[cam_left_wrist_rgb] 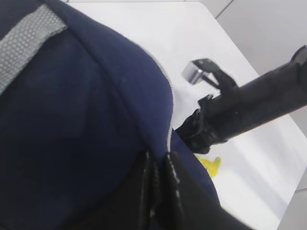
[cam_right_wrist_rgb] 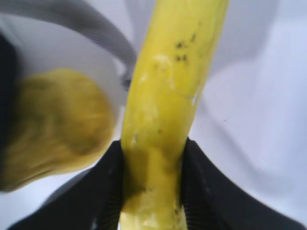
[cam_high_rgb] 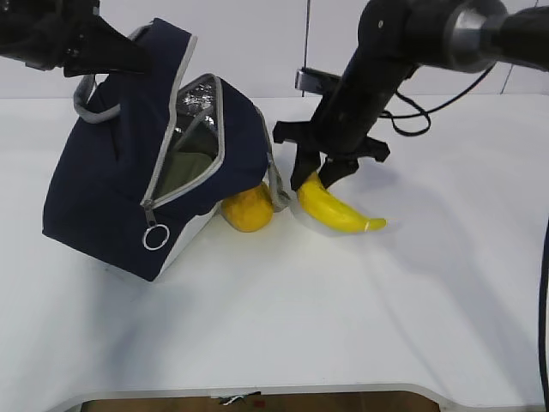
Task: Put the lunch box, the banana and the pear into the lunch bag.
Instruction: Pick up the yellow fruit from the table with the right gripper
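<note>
Lunch bag [cam_high_rgb: 120, 180] first, at the 9 o'clock side of the exterior view: a navy-blue fabric bag tipped on the white counter [cam_high_rgb: 343, 309], its grey zipper undone so the flap stands up and the silver lining shows inside. A pale green shape lies in the opening; whether that is the lunch box I cannot tell. A metal ring pull [cam_high_rgb: 155, 237] hangs at the lower end of the zipper. The left gripper [cam_left_wrist_rgb: 158, 191] holds the bag from the 11 o'clock corner; in the left wrist view its black fingers [cam_left_wrist_rgb: 175, 191] are pressed together on a fold of the blue cloth near the grey zipper edge.

Just beside the bag, toward 3 o'clock, the yellow-orange pear [cam_high_rgb: 248, 209] rests on the counter, touching the bag's lower white panel and partly tucked under its overhanging side. A grey webbing handle [cam_high_rgb: 276, 184] hangs down between pear and banana.

Next along, the banana [cam_high_rgb: 337, 210] is held just above the counter, its pointed tip aimed toward 4 o'clock. The right gripper [cam_high_rgb: 322, 176] holds its thick end from 12 o'clock. In the right wrist view both black fingers [cam_right_wrist_rgb: 201, 191] touch the banana's sides, pinching it, with the pear blurred at 9 o'clock.
</note>
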`<move>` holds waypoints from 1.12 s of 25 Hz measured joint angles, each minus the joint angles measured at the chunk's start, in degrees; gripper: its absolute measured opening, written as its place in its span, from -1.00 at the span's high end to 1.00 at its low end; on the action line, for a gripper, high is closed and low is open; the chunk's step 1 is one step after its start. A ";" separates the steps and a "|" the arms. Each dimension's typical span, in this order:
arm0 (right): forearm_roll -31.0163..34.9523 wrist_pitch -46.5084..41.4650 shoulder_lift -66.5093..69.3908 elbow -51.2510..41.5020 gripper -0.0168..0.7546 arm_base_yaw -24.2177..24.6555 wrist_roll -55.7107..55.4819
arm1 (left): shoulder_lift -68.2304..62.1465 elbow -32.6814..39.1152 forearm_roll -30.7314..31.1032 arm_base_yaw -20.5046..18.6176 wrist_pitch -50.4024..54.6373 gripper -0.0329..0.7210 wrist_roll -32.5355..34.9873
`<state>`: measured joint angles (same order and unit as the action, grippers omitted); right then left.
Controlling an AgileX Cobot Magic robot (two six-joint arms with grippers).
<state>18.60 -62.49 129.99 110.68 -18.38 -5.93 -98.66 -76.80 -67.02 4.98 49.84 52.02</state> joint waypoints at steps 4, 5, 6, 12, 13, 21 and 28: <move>-0.22 -6.82 0.00 10.25 0.24 0.00 3.79 | 0.00 0.00 0.00 0.00 0.00 0.84 0.00; -0.22 -7.36 0.00 13.00 0.24 0.00 4.20 | 0.00 0.00 -0.11 0.00 0.00 0.84 0.00; -0.11 -7.60 0.00 15.20 0.24 0.00 4.58 | 0.00 0.00 -0.26 0.00 0.00 0.84 0.00; 14.40 -8.44 0.00 21.04 0.24 -0.11 6.81 | 0.00 0.00 -0.70 0.00 0.00 0.84 0.00; 16.87 -8.59 0.00 21.04 0.24 -0.23 7.65 | 0.00 0.00 -0.73 0.00 0.00 0.84 0.00; 25.81 -8.81 0.00 20.43 0.25 -1.96 9.44 | 0.00 0.00 -1.06 0.00 0.00 0.84 0.00; 33.22 -8.81 2.15 19.96 0.25 -2.68 11.01 | 0.00 0.00 -1.25 0.00 0.12 0.84 0.00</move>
<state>51.82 -71.30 132.14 130.64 -21.06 5.08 -98.66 -76.80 -68.27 4.98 49.96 52.02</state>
